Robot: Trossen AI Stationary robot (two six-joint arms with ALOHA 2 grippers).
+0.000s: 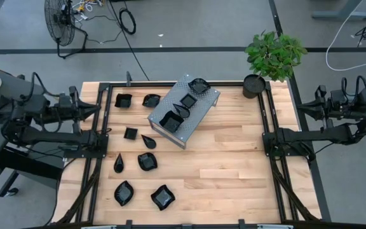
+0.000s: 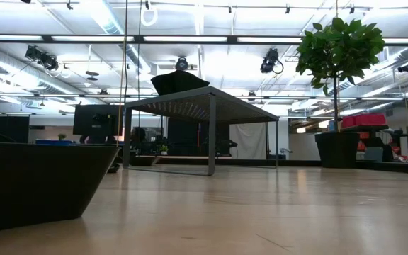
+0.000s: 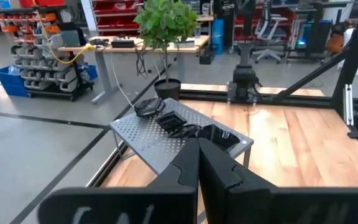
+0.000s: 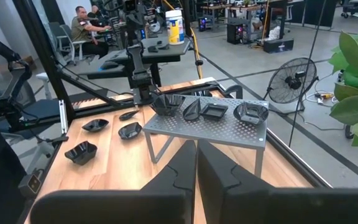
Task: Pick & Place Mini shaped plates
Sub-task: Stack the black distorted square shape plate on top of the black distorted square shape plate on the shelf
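Four mini shaped plates [image 1: 183, 111] sit on top of a grey perforated metal stand [image 1: 199, 113] at the table's far middle. Several more glossy black plates [image 1: 147, 161] lie flat on the wooden table's left half, down to its near edge. My left gripper [image 1: 99, 109] hovers over the table's left edge, shut and pointing level toward the stand, with nothing between its fingers. My right gripper [image 1: 299, 108] hovers over the right edge, shut as well, and faces the stand [image 4: 210, 127] from the other side.
A potted green plant [image 1: 269, 60] stands at the table's far right corner. Black frame rails [image 1: 269, 137] run along both sides of the table. The wood between the stand and the right rail is bare [image 1: 234, 159]. A person sits in the room beyond the table [image 4: 79, 25].
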